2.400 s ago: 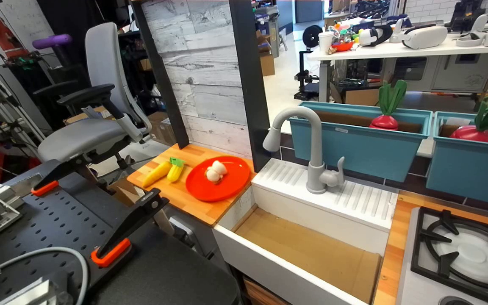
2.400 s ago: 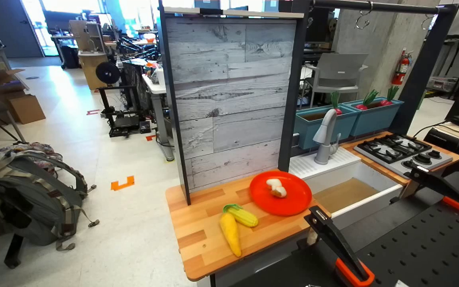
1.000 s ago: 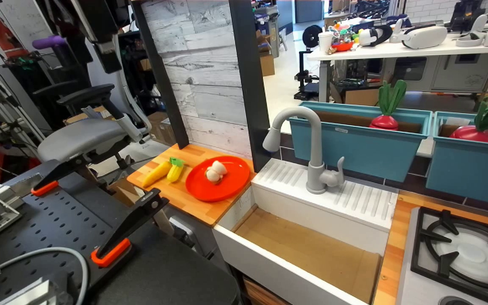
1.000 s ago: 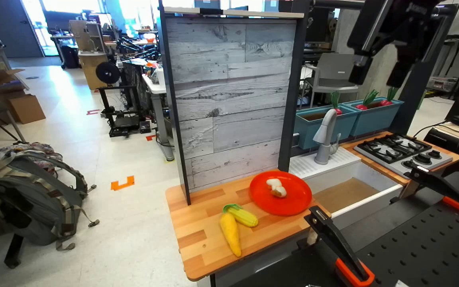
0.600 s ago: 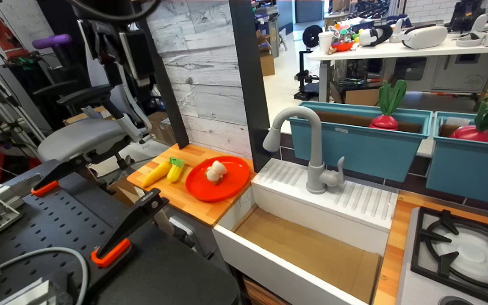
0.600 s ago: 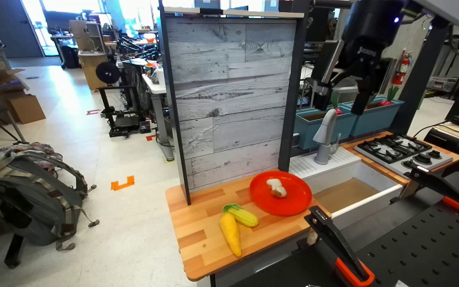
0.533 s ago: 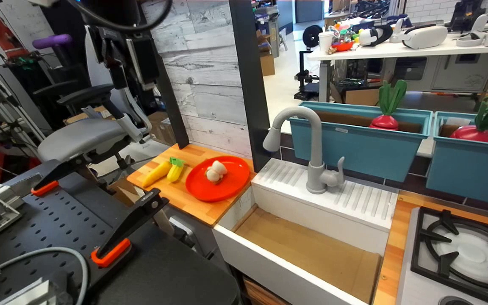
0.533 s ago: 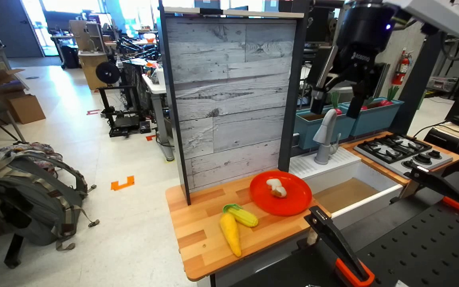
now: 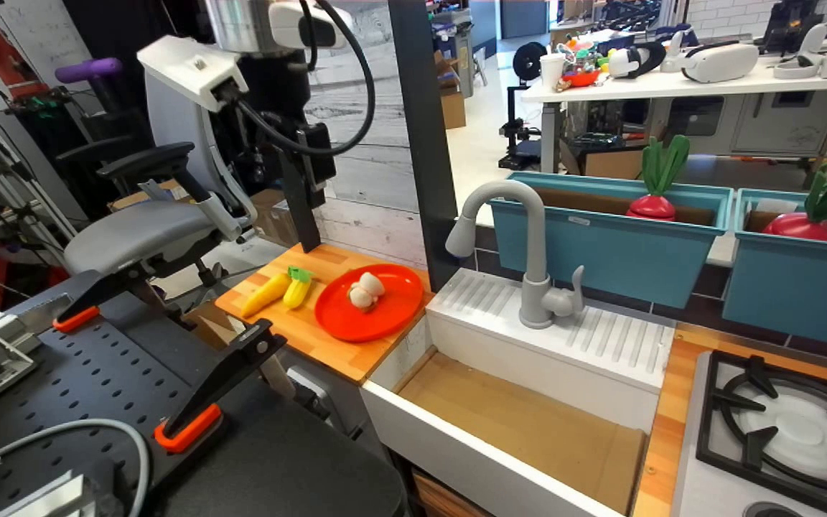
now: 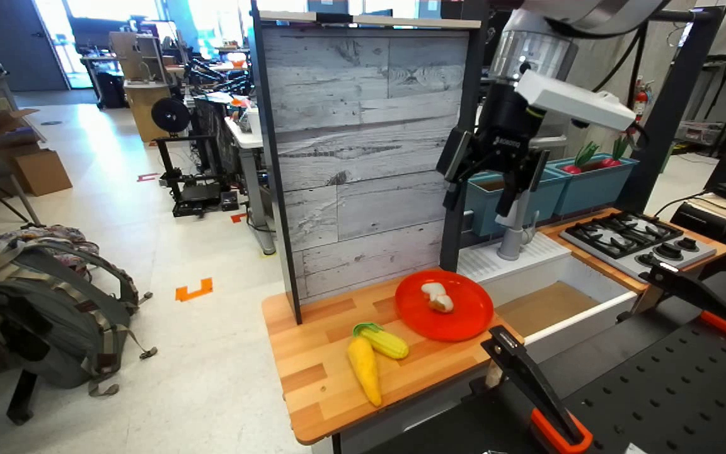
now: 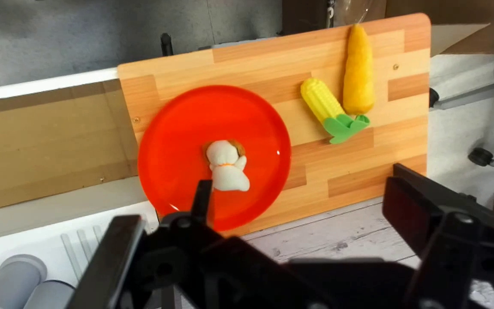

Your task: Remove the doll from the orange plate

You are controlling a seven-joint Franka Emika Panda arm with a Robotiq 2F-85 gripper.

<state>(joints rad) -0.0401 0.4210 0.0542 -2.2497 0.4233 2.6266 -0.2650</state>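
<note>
The doll (image 11: 228, 169), small, cream-white and tan with an orange line at its neck, lies in the orange plate (image 11: 178, 124) near its middle. Both exterior views also show the doll (image 9: 365, 292) (image 10: 437, 297) on the plate (image 9: 403, 298) (image 10: 473, 315), which rests on the wooden counter (image 10: 312, 372). My gripper (image 10: 478, 205) is open and empty, high above the plate and counter. In the wrist view the gripper (image 11: 300, 180) has its fingers wide apart; the left fingertip overlaps the picture of the plate just below the doll, and the right one overlaps the counter.
A yellow corn toy (image 11: 322, 101) and a yellow carrot-shaped toy (image 11: 358, 71) lie on the counter beside the plate. A grey wood panel (image 10: 369, 157) rises behind the counter. A grey faucet (image 9: 534, 237) and a sink (image 9: 514, 424) adjoin it. A clamp (image 10: 533, 384) grips the front edge.
The arm has come into both exterior views and moved down and towards the plate, with the gripper staying open. The doll, plate and yellow toys have not moved.
</note>
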